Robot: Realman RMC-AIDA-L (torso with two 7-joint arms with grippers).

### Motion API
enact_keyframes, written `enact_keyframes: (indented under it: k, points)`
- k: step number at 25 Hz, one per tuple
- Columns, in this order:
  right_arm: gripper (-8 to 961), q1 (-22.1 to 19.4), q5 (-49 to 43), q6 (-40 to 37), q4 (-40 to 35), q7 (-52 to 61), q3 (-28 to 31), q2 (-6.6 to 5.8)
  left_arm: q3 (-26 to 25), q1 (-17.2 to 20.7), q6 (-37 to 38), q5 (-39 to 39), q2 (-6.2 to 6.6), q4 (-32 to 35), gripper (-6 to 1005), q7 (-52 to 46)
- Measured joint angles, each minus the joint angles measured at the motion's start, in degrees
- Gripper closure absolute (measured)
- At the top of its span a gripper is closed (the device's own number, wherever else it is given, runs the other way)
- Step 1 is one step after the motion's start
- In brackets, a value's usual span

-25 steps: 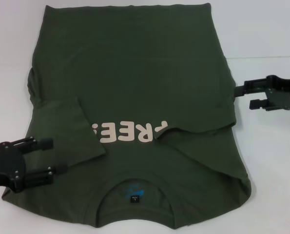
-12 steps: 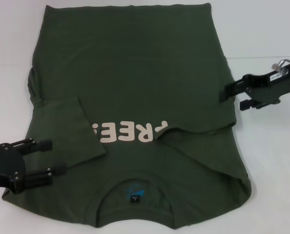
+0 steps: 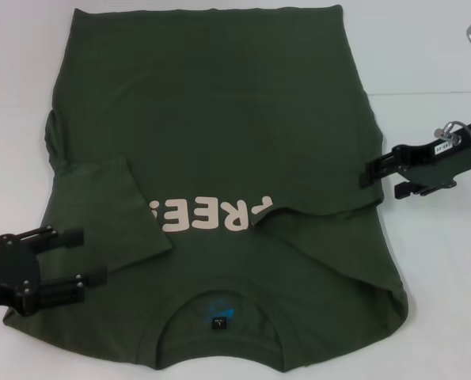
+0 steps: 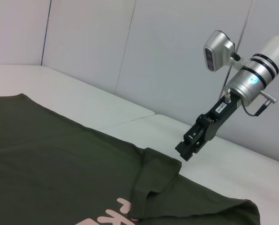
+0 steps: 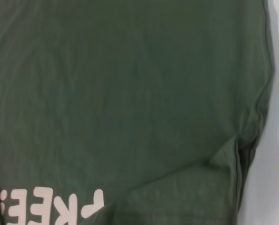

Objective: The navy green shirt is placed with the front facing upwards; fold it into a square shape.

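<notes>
— Nearest the robot, what is lying on the table (image 3: 433, 277)?

— The shirt (image 3: 211, 111) is lying front up, collar (image 3: 218, 294) toward the robot, hem at the far edge. It is dark olive green, and the pale lettering (image 3: 211, 215) is reading upside down in the head view. Both sleeves are lying folded in over the chest; the left one is covering the end of the word.

— Where are the grippers sitting?

— The left gripper (image 3: 83, 257) is hovering at the near left corner of the shirt, by the folded sleeve, its two fingers standing apart with nothing between them. The right gripper (image 3: 377, 176) is pointing in at the shirt's right edge, beside the right sleeve fold, fingers parted and empty.

— Any free room around the cloth?

— White table is showing on both sides, wider on the right.

— Are the wrist cameras adding anything?

— The left one is showing the right gripper (image 4: 188, 146) from the side, tips just above the cloth's edge, and a pale wall (image 4: 130, 47) behind. The right one is looking straight down on the cloth and lettering.
</notes>
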Motion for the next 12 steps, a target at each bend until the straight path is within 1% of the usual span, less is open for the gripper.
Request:
enact_keyframes:
  k: [5,11,12]
  points:
    - [245,-0.11,-0.07,3.22,1.12,-0.42,-1.17,0.77,0.00,0.09,0.00,0.00,-0.05,0.00,189,0.00]
    - [258,-0.12,-0.11,5.81,1.25,-0.46,-1.37,2.08,0.00,0.32,0.00,0.00,-0.07,0.00,189,0.00]
    - [260,-0.12,-0.11,5.81,1.25,-0.46,-1.37,2.08,0.00,0.32,0.00,0.00,-0.07,0.00,189,0.01]
